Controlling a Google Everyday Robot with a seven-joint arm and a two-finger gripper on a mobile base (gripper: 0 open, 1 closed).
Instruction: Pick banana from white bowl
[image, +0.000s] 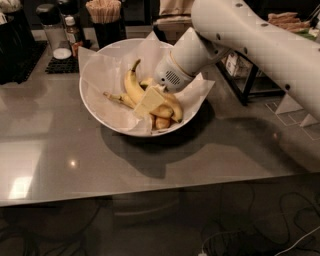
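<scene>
We see the gripper (149, 102) low inside the white bowl (92, 107), right over the fruit, with the arm (250, 40) reaching in from the right. From this angle we cannot tell whether it is apart, together, or clamped on anything. The banana (131, 85) we want lies on the crinkled paper (200, 92) near the middle of the bowl. A thinner small banana (117, 97) lies just beside it on the left, and a shorter yellow one (162, 122) lies at the near side under the gripper. The step in hand looks to us like closing on the fruit. To do it well, we would grip across the thick middle of the big banana only, square to its length, so the neighbours and the paper are not caught. We would squeeze gently, since the fruit bruises, then lift straight up until clear of the rim. The paper may cling and rise with it, so a slow lift seems wise. The banana's long axis runs from the far left of the bowl toward the near right. Its dark stem points up and away toward the far rim, and its curve bows out to the left. The bowl sits on a grey table (150, 165).
</scene>
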